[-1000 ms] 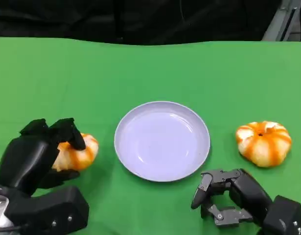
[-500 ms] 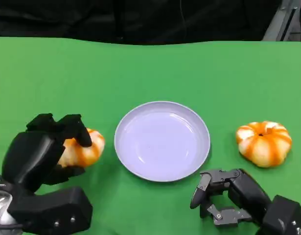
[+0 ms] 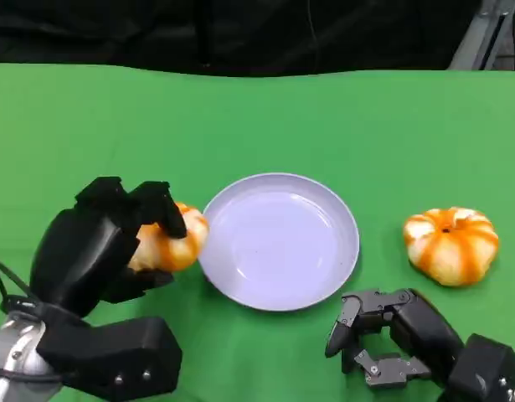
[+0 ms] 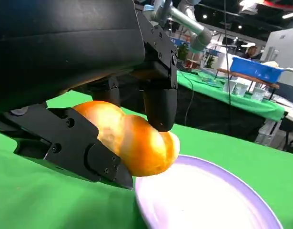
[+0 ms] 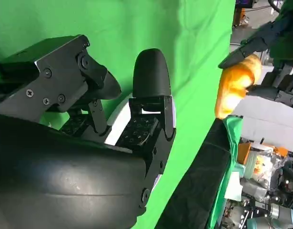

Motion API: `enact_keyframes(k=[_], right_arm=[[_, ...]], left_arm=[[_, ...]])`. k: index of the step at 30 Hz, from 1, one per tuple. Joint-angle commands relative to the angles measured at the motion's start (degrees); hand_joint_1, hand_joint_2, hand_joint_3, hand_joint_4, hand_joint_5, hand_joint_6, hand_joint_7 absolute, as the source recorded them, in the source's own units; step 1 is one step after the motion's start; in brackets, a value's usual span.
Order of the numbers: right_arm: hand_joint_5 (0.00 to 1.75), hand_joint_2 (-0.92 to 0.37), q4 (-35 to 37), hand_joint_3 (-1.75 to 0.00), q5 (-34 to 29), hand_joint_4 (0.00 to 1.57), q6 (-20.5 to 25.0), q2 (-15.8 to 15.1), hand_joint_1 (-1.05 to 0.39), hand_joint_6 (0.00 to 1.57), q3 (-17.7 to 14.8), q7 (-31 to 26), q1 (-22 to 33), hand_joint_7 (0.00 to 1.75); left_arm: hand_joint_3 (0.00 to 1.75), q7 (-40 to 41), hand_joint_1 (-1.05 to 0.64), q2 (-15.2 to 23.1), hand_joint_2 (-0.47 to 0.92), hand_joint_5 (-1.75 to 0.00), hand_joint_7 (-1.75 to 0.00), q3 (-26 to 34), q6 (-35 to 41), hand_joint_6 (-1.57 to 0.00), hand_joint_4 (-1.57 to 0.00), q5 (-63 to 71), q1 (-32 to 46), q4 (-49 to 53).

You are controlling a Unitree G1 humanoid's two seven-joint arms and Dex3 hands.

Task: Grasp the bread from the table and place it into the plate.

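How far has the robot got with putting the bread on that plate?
Grasping looks done: the left hand holds one bread at the plate's rim, apparently lifted. Left: moving it over the plate and releasing it. The second bread sits on the table beside the plate, the right hand resting near it.

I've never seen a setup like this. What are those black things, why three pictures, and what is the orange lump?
The black things are a humanoid robot's two hands. One picture looks down from its head; the other two come from cameras at its wrists. On the green table lie a pale plate and a striped orange bread roll. The left hand holds a second bread roll at the plate's edge, seen close up in the left wrist view. The right hand rests near the plate, holding nothing.
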Motion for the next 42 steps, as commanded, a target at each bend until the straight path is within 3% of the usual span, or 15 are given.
enact_keyframes(k=[1,12,20,34,42], right_arm=[[1.36,-0.58,-0.21,-1.05,-0.33,1.00,-0.52,-0.56,0.21,0.98,0.03,-0.70,-0.21,1.05],[1.36,-0.60,-0.55,-1.04,-0.92,1.00,-0.87,-0.62,0.22,0.99,0.22,-1.12,0.07,1.06],[1.36,-0.60,-0.49,-1.03,-0.87,1.01,-1.04,-0.59,0.19,0.99,0.36,-1.20,0.17,1.05],[1.36,-0.57,-0.12,-1.10,-0.33,1.01,-1.52,-0.42,0.19,1.01,0.58,-0.88,0.05,1.03],[1.36,-0.58,-0.63,-1.09,-0.26,1.01,-1.35,-0.28,0.21,1.01,0.80,-0.89,0.41,1.03]], left_arm=[[0.00,-0.55,0.02,-0.16,0.81,-1.75,-1.74,-0.76,-0.65,-0.46,-0.57,0.46,-1.28,-0.53],[0.01,0.38,-0.02,-1.51,0.83,-1.75,-1.66,-2.60,-2.75,-0.49,-0.55,0.47,-5.81,5.16],[0.00,-0.66,-0.08,-3.67,0.83,-1.75,-1.74,-4.00,-4.31,-0.43,-0.54,-0.39,-9.52,8.96],[0.00,-4.16,-0.08,-6.63,0.83,-1.75,-1.54,-6.72,-2.15,-0.55,-0.53,0.00,-14.27,12.22],[0.00,-4.22,-0.08,-8.49,0.84,-1.75,-1.67,-9.22,-2.48,-0.46,-0.51,0.59,-17.84,16.30]])
